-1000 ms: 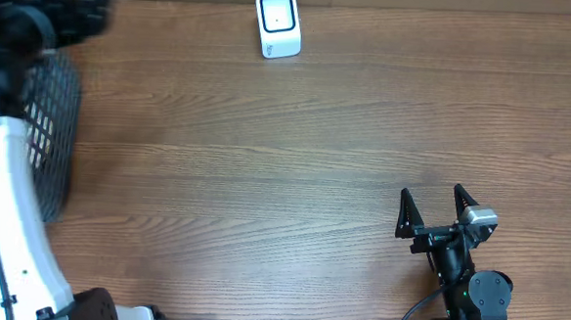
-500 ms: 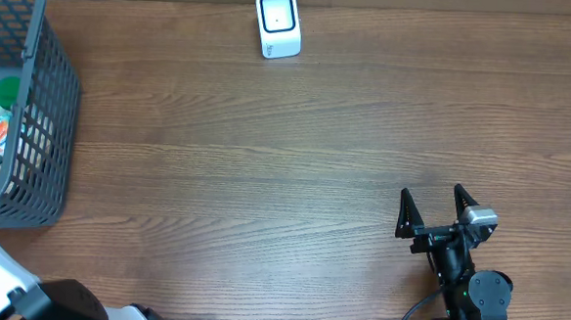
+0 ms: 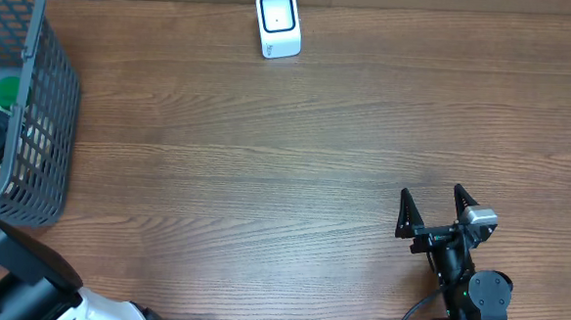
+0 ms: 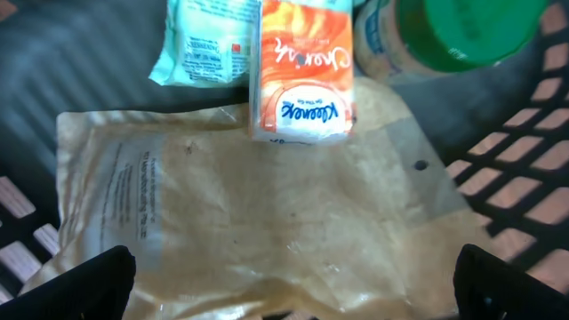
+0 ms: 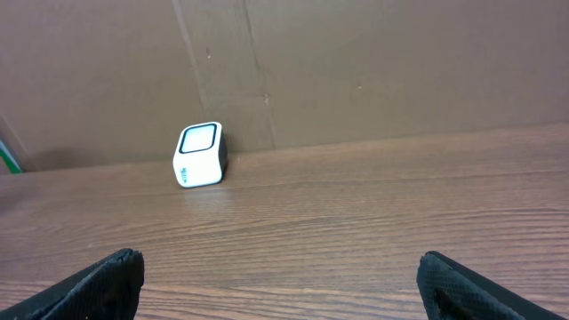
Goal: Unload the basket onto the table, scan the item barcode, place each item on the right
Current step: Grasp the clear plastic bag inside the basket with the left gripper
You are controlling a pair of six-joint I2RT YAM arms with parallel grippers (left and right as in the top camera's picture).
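You had even, diffuse light across the table [image 3: 266,159]; shadows were faint. Your left wrist view was soft and dim inside the basket [image 3: 54,99], the brown pouch [image 4: 258,213] blurred. Your right wrist view was sharp.

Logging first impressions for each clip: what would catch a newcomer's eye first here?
First, the dark grey slotted plastic basket at the table's left edge; the left wrist view shows inside it a tan paper pouch with an orange-and-white packet overlapping its edge, beside a pale blue packet and a green-lidded jar. Next, the small white cube scanner stands alone at the wooden table's far edge, and the right gripper sits open near the front right.
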